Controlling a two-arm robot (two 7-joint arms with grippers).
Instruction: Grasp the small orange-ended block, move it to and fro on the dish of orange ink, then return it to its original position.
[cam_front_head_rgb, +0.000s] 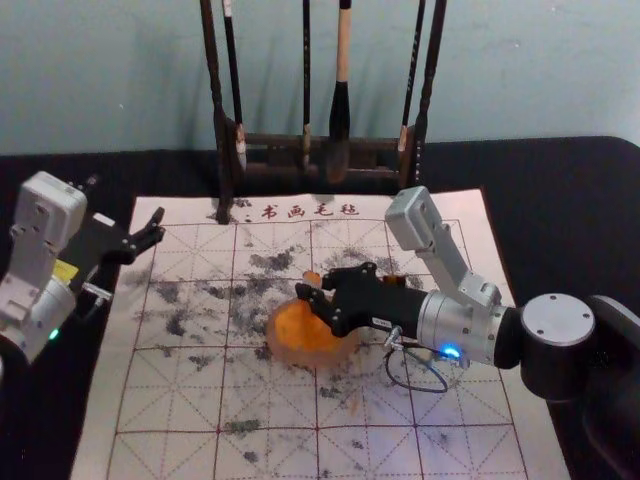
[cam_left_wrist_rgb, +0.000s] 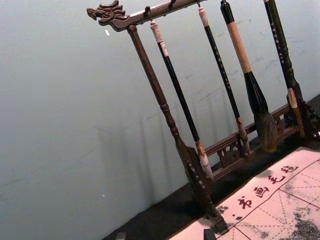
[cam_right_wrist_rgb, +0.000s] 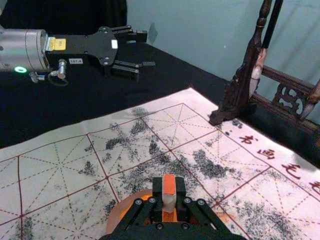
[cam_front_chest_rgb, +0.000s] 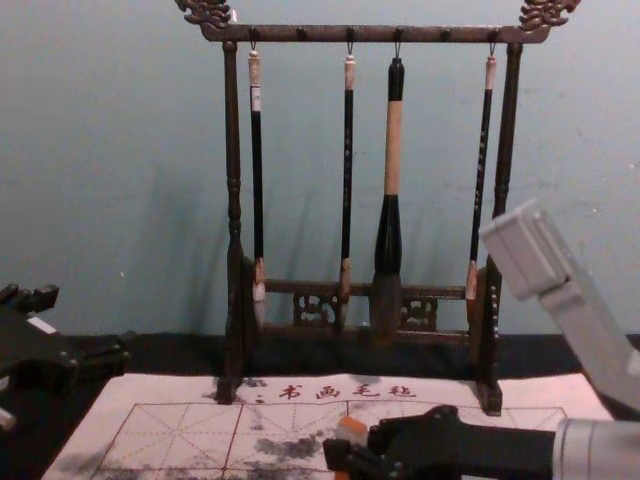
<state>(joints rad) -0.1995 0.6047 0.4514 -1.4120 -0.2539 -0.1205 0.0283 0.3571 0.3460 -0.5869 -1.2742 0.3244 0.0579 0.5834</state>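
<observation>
Pale blue-green wall (cam_front_head_rgb: 100, 80) rises behind a table under black cloth (cam_front_head_rgb: 570, 210). At the far left my left gripper (cam_right_wrist_rgb: 146, 51) hangs idle beside the mat, its fingers spread around nothing. Next comes the white calligraphy mat with its red grid and grey smudges (cam_front_head_rgb: 170, 400), and at its back edge the dark carved wooden stand (cam_front_chest_rgb: 233, 140) with its hanging brushes (cam_front_chest_rgb: 393, 150). Near the middle of the mat sits the round pinkish dish (cam_front_head_rgb: 284, 350) of orange ink (cam_front_head_rgb: 300, 325). Just right of it my right gripper (cam_right_wrist_rgb: 169, 187) reaches in over the dish, pinching the small orange-ended block with a pale middle (cam_right_wrist_rgb: 169, 196) between its fingertips. I have the block roughly upright above the ink; whether its lower end touches, I cannot tell

I judge it light and fairly stiff, so a modest squeeze at the pale middle should do, keeping my fingers clear of the inky end, which would turn slippery. Dabbing is likely the step in hand: short, level strokes to and fro, pressing softly, since a hard push could tilt the block in my grip or drag the dish along the mat
</observation>
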